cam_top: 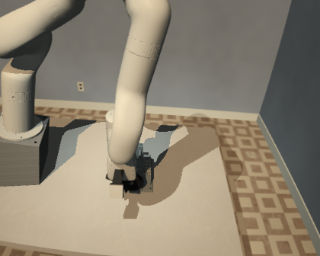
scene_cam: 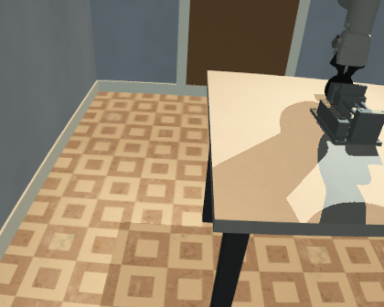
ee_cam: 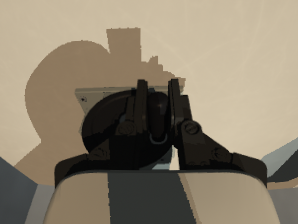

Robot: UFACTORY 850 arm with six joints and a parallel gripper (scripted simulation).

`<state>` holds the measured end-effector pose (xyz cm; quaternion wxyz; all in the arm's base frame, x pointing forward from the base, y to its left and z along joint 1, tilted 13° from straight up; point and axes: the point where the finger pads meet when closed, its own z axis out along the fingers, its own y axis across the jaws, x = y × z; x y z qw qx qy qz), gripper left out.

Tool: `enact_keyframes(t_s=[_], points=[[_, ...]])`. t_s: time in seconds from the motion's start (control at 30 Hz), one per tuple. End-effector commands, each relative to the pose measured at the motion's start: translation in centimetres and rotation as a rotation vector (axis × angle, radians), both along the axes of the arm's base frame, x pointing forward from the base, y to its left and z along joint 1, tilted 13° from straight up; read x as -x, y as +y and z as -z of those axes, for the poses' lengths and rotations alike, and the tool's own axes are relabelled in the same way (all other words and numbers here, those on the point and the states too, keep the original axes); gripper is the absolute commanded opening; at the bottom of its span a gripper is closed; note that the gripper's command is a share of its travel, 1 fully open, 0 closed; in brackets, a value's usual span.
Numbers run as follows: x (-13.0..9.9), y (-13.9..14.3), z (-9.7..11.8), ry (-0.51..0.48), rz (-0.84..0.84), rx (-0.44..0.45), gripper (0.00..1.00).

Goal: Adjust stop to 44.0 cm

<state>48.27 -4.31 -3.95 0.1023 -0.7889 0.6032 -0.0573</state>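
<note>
Gripper: the black two-fingered gripper [cam_top: 118, 177] [scene_cam: 346, 73] [ee_cam: 158, 92] was closed on the black upright knob [ee_cam: 159, 111], one finger either side.
Handwheel: the round black handwheel [cam_top: 135, 184] [scene_cam: 336, 86] [ee_cam: 102, 127] sat below the fingers, at one end of the dark grey metal slide fixture [cam_top: 149, 183] [scene_cam: 370, 129] [ee_cam: 80, 98].
Place: the fixture stood inward of the right edge of the pale table [cam_top: 187, 225] [scene_cam: 248, 100] in the top view, and near its far edge in the exterior view.
Stop: its position and any scale reading were too small to tell, so 44.0 cm could not be confirmed.
Turning well: the wrist probably needed to follow the knob's circle, keeping level and slowing towards the mark; pulling off that arc could slip the grip.
Release: best opened only with the wheel at rest, then backed straight off.
</note>
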Motion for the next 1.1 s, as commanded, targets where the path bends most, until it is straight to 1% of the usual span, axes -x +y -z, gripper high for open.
enact_keyframes(t_s=[0.0, 0.23, 0.43, 0.5, 0.8, 1.0, 1.07], points=[[0.1, 0.0, 0.5, -0.001, 0.0, 0.002, 0.06], [0.1, 0.0, 2.0, -0.001, 0.0, 0.002, 0.06], [-0.5, 0.2, 3.3, -0.001, 0.0, 0.002, 0.06], [-0.5, 0.2, 3.3, -0.001, 0.0, 0.002, 0.06], [-2.1, 0.7, 4.4, -0.001, 0.0, 0.002, 0.06], [-3.2, 1.0, 4.6, -0.001, 0.0, 0.002, 0.06], [-3.2, 1.0, 4.6, -0.001, 0.0, 0.002, 0.06]])
